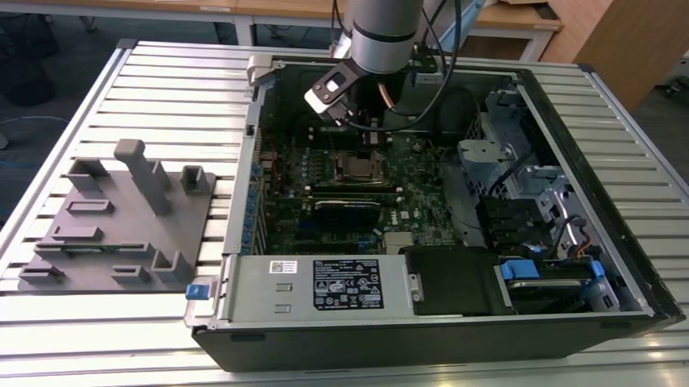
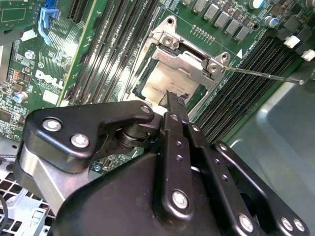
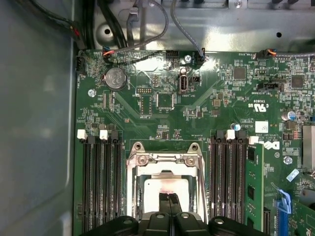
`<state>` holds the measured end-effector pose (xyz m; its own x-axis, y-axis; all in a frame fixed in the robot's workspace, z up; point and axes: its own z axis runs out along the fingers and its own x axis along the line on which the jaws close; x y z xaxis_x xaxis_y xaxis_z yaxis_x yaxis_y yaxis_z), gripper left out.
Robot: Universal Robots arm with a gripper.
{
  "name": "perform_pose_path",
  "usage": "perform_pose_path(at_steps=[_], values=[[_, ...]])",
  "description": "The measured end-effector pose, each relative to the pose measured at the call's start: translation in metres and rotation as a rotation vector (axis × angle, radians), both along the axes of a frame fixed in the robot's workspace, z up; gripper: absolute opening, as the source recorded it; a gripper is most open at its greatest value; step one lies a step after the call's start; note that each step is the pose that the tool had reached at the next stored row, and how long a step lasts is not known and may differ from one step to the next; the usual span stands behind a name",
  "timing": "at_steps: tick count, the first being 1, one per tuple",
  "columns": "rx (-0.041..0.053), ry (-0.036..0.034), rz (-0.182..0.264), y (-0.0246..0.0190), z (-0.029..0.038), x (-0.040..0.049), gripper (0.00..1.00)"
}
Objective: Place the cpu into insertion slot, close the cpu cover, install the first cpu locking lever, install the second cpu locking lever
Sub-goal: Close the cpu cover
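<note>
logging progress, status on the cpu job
Pincer shut, tips over cpu. Cover down on it. One lever sticking out to the side.

Bright, even light washes the slatted table (image 1: 161,89) pale around the motherboard (image 1: 420,173), which sits dimmer in the shade of the case walls. In the first wrist view, white glare spots the bare case panel (image 3: 216,29) just beyond the motherboard. In the second wrist view, the cpu cover (image 2: 187,61) at the board's middle glints.
</note>
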<state>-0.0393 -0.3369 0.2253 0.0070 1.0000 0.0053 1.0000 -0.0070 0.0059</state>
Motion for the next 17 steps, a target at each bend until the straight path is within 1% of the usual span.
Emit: perform_pose_path(at_steps=[5,7,17], values=[[0.0000,-0.0001,0.000,0.0000,0.0000,-0.0001,0.11],[-0.0001,-0.0001,0.009,0.0000,-0.0001,-0.0001,0.11],[0.0000,0.0000,0.143,0.0000,-0.0005,-0.0003,0.11]])
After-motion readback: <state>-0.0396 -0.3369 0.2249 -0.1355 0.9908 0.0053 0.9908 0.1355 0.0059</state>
